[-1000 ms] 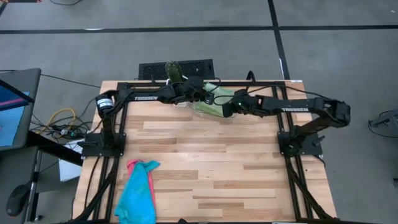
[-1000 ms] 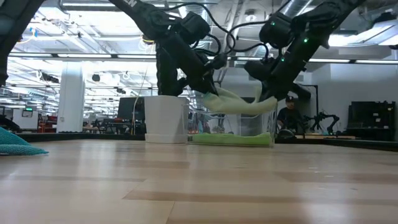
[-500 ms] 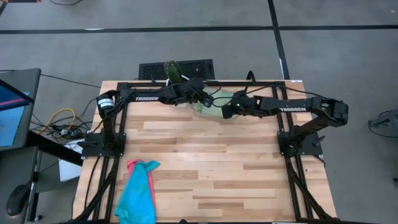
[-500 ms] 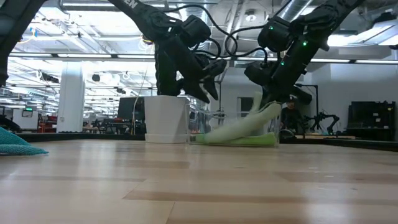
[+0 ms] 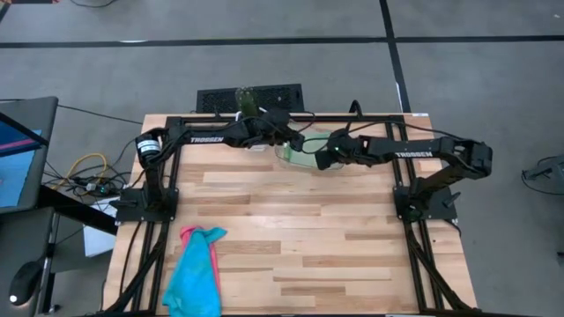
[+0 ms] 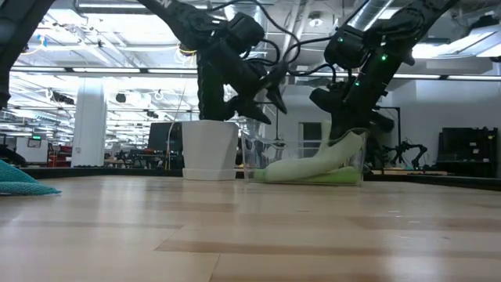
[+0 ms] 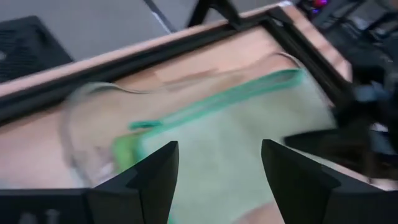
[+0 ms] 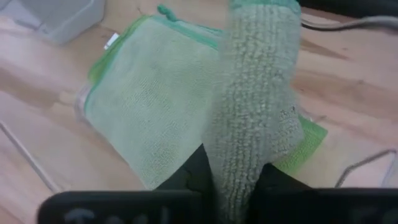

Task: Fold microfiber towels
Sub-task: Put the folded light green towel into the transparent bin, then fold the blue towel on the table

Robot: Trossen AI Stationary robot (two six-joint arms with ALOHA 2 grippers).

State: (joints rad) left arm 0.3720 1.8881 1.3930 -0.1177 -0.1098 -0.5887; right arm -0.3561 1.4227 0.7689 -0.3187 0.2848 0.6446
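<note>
A light green microfiber towel (image 6: 309,166) slopes from my right gripper (image 6: 346,135) down into the clear plastic tray (image 6: 254,153) at the table's far middle. Its lower end lies on a second, folded green towel (image 8: 146,99) in the tray. My right gripper is shut on the sloping towel's raised end. Above the tray's left side, my left gripper (image 6: 270,92) stands open and holds nothing; its fingers (image 7: 155,177) frame the towels below. A turquoise towel and a pink one (image 5: 196,269) lie bunched together at the near left. My right gripper pinches the light green towel's raised end (image 8: 249,149) between its two fingers, which slant down from the table's right. It is a bunched fold of several layers. The towel hangs below the fingers, slack, with its lower end resting in the tray.
A white tub (image 6: 210,149) stands just left of the tray at the far edge. Black frame rails (image 5: 264,119) run along the table's far side and down both sides. The wooden middle (image 5: 291,220) of the table lies bare.
My left gripper has opened, let go of the light green towel and risen a little. The towel, which hung stretched between both grippers, has dropped at its left end into the tray. Its other end stays up in my right gripper.
</note>
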